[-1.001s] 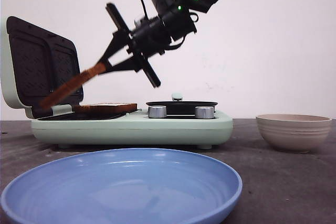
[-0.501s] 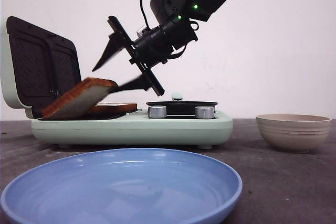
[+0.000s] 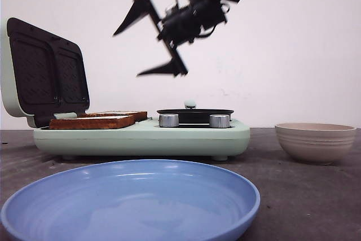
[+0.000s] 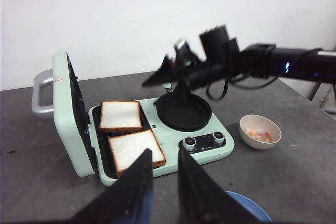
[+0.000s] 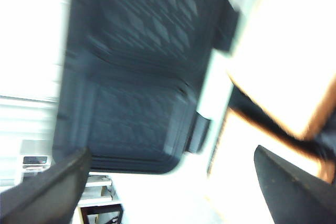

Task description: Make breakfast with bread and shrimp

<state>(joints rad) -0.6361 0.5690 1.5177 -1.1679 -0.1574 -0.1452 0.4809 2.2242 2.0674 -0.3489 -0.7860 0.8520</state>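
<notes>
Two slices of bread lie flat side by side on the dark left plate of the pale green sandwich maker [image 3: 141, 138], the nearer slice [image 4: 135, 149] in front of the farther one [image 4: 120, 115]. The front view shows them edge-on [image 3: 93, 121]. My right gripper [image 3: 127, 54] hangs open and empty well above the bread, blurred. Its wrist view shows the open lid's dark plate [image 5: 136, 77] and a blurred slice [image 5: 283, 51]. Pale pinkish shrimp [image 4: 258, 134] lies in the small bowl [image 4: 247, 124]. My left gripper [image 4: 164, 155] stands open with a narrow gap, holding nothing, high and back from the maker.
The maker's lid [image 3: 39, 74] stands upright at the left. A round black pan [image 4: 184, 111] sits on its right half, with two knobs [image 3: 168, 120] in front. A large blue plate [image 3: 130, 196] lies nearest the camera. The beige bowl [image 3: 315, 139] stands at the right.
The right gripper let go of the slice, which dropped flat beside the other one. The gripper then rose up and to the right, jaws wide.
</notes>
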